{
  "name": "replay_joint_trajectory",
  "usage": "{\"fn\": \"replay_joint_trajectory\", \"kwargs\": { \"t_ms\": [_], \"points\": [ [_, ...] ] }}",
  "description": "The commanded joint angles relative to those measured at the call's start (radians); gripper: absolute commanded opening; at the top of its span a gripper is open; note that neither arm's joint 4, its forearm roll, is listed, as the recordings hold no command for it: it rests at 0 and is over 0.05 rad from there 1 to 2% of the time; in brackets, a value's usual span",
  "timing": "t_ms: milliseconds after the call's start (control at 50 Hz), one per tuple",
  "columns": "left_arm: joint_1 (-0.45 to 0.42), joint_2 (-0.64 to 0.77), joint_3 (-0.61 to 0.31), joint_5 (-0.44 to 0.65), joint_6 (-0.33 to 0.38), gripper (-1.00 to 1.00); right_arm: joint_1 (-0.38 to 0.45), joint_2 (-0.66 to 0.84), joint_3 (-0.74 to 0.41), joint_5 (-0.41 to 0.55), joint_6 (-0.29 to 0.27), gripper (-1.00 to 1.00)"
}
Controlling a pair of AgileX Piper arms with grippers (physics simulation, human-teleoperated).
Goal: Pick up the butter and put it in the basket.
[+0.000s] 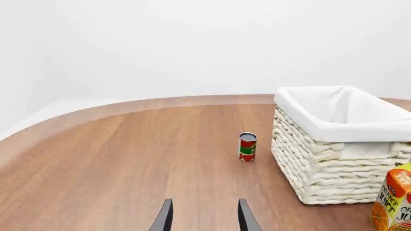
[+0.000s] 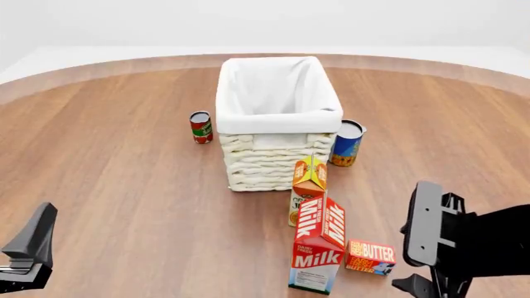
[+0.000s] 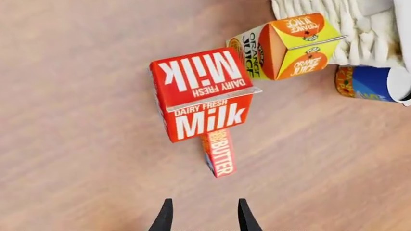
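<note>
Beside the milk carton (image 2: 318, 251), at its three o'clock, lay the butter (image 2: 370, 257); the right pincer (image 3: 203, 215), spread and empty, risked toppling that carton while descending.

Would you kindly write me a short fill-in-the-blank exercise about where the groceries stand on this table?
1. The butter lies right beside the ____ carton.
2. The juice carton stands between the milk carton and the ____.
3. The basket holds ____ groceries so far.
4. The right gripper is ____.

Missing words: milk; basket; no; open
</note>
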Motion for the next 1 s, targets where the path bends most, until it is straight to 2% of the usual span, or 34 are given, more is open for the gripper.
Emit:
{"fn": "replay_joint_trajectory", "kwargs": {
  "t_ms": [20, 60, 80, 120, 280, 360, 560, 680, 800, 860, 920, 1000],
  "points": [
    [0.000, 0.000, 0.000, 0.000, 0.000, 1.00, -0.065, 0.036, 0.022, -0.023, -0.051, 1.00],
    [0.000, 0.000, 0.000, 0.000, 0.000, 1.00, -0.086, 0.036, 0.048, -0.026, -0.089, 1.00],
    [0.000, 0.000, 0.000, 0.000, 0.000, 1.00, -0.086, 0.036, 0.049, -0.026, -0.089, 1.00],
    [0.000, 0.000, 0.000, 0.000, 0.000, 1.00, -0.135, 0.033, 0.069, -0.042, -0.159, 1.00],
    [0.000, 0.000, 0.000, 0.000, 0.000, 1.00, -0.167, 0.047, 0.063, -0.057, -0.215, 1.00],
    [0.000, 0.000, 0.000, 0.000, 0.000, 1.00, -0.205, 0.044, 0.075, -0.068, -0.260, 1.00],
    [0.000, 0.000, 0.000, 0.000, 0.000, 1.00, -0.194, 0.083, 0.068, -0.107, -0.264, 1.00],
    [0.000, 0.000, 0.000, 0.000, 0.000, 1.00, -0.163, 0.114, 0.063, -0.133, -0.240, 1.00],
    [0.000, 0.000, 0.000, 0.000, 0.000, 1.00, -0.164, 0.135, 0.076, -0.166, -0.261, 1.00],
    [0.000, 0.000, 0.000, 0.000, 0.000, 1.00, -0.191, 0.141, 0.090, -0.186, -0.305, 1.00],
    [0.000, 0.000, 0.000, 0.000, 0.000, 1.00, -0.256, 0.146, 0.123, -0.221, -0.395, 1.00],
    [0.000, 0.000, 0.000, 0.000, 0.000, 1.00, -0.270, 0.168, 0.138, -0.251, -0.422, 1.00]
  ]
}}
